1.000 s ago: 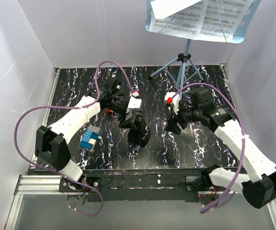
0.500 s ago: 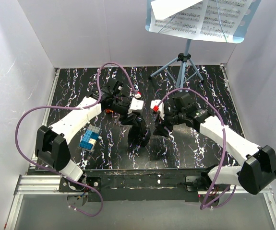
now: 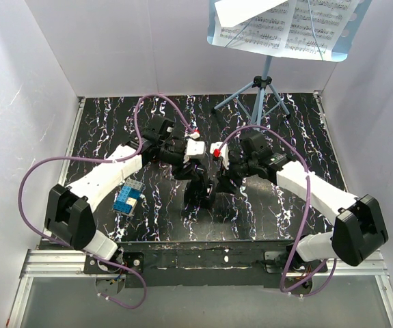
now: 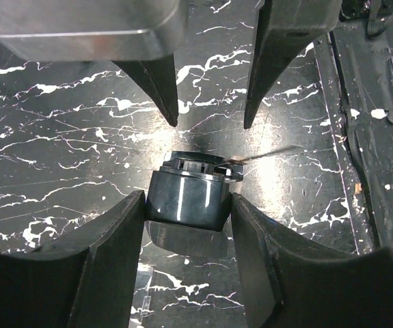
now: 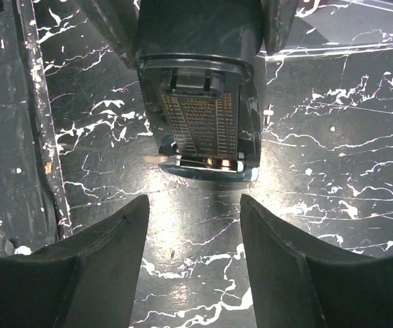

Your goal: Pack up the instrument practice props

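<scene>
Nearest the arm bases, a small blue block piece [image 3: 128, 197] lies on the black marbled counter [image 3: 114, 123], left of centre in the overhead frame and apart from both arms. At the centre the two arms meet over a dark object [image 5: 199, 123]. The left tool [image 4: 187, 208] pinches it, one finger pressed to each flank, probably to steady it. The right tool [image 5: 195, 205] faces it with fingers spread and nothing between them, the object just ahead of its tips, as if to take the other end. What the object is cannot be told; its label print is too small to read, and whether it rests on the counter is unclear. Farthest, in the upper right of the overhead frame, stands the light-blue music stand [image 3: 264, 75], tripod on the counter's back edge. The white sheet-music pages [image 3: 299, 24] rest on its desk, which the frame's top edge cuts off, so neither looks packed yet.
</scene>
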Controlling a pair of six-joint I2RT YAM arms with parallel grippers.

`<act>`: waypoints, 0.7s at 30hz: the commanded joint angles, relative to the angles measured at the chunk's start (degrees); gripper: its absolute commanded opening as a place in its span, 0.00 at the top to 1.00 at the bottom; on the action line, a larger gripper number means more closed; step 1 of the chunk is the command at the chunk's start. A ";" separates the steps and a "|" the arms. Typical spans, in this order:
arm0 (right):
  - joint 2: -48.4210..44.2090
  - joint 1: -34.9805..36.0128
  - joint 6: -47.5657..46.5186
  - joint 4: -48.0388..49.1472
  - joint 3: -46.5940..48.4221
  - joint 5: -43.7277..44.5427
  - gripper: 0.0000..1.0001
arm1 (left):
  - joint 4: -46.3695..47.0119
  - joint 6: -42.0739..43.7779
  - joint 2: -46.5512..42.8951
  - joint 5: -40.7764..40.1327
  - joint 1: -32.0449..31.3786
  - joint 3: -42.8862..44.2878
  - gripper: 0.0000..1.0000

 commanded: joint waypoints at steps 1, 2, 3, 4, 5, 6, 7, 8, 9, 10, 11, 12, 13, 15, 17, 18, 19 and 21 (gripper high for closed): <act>0.94 0.33 2.14 2.22 2.74 -1.44 0.37 | 4.41 -7.65 -3.34 -1.35 -0.40 -3.66 1.00; 1.21 0.33 1.71 1.52 3.27 -2.06 0.37 | 5.55 -8.88 -3.79 -1.61 -0.40 -4.45 1.00; 1.56 0.42 0.66 0.21 3.71 -2.85 0.37 | 6.43 -10.37 -4.14 -1.87 -0.40 -5.07 1.00; 1.82 0.51 -1.09 -1.29 4.15 -3.29 0.37 | 7.48 -11.17 -4.66 -2.05 -0.32 -5.68 1.00; 2.09 0.51 -2.85 -2.61 4.33 -3.47 0.37 | 8.36 -11.87 -5.02 -2.14 -0.31 -6.47 1.00; 2.26 0.51 -5.39 -3.75 4.42 -3.47 0.37 | 8.98 -12.49 -5.37 -2.23 -0.31 -7.09 1.00; 2.52 0.51 -7.85 -4.63 4.50 -3.56 0.36 | 9.51 -12.93 -5.72 -2.32 -0.31 -7.53 1.00; 2.70 0.59 -9.62 -5.69 4.51 -3.73 0.36 | 9.69 -13.28 -5.72 -2.40 -0.31 -7.71 1.00; 2.88 0.51 -11.46 -6.57 4.59 -3.91 0.35 | 9.78 -13.55 -5.81 -2.40 -0.31 -7.80 1.00; 3.14 0.51 -12.44 -6.84 4.68 -3.99 0.35 | 9.86 -13.72 -5.72 -2.49 -0.31 -7.89 1.00; 3.32 0.51 -12.53 -6.66 4.77 -4.00 0.34 | 9.95 -13.81 -5.81 -2.58 -0.31 -7.89 1.00; 3.58 0.59 -11.92 -5.88 4.77 -3.82 0.34 | 9.95 -13.90 -5.90 -2.58 -0.31 -8.06 1.00; 3.93 0.51 -10.87 -4.74 4.86 -3.39 0.34 | 10.04 -14.25 -5.99 -2.67 -0.31 -8.15 1.00; 4.89 0.51 -6.67 -1.41 5.12 -0.94 0.34 | 10.13 -14.60 -5.99 -2.76 -0.31 -8.33 1.00; 5.51 0.07 -0.96 3.07 4.51 1.88 0.34 | 10.48 -15.22 -5.99 -3.02 -0.31 -8.33 1.00; 5.60 -0.46 1.24 5.36 4.07 2.59 0.34 | 10.57 -15.39 -5.99 -3.11 -0.31 -8.41 1.00; 5.78 -0.72 2.92 6.60 3.98 2.86 0.34 | 10.57 -15.39 -5.90 -3.11 -0.31 -8.41 1.00; 5.87 -0.90 3.81 6.70 4.07 2.60 0.34 | 10.65 -15.40 -5.99 -3.19 -0.31 -8.41 1.00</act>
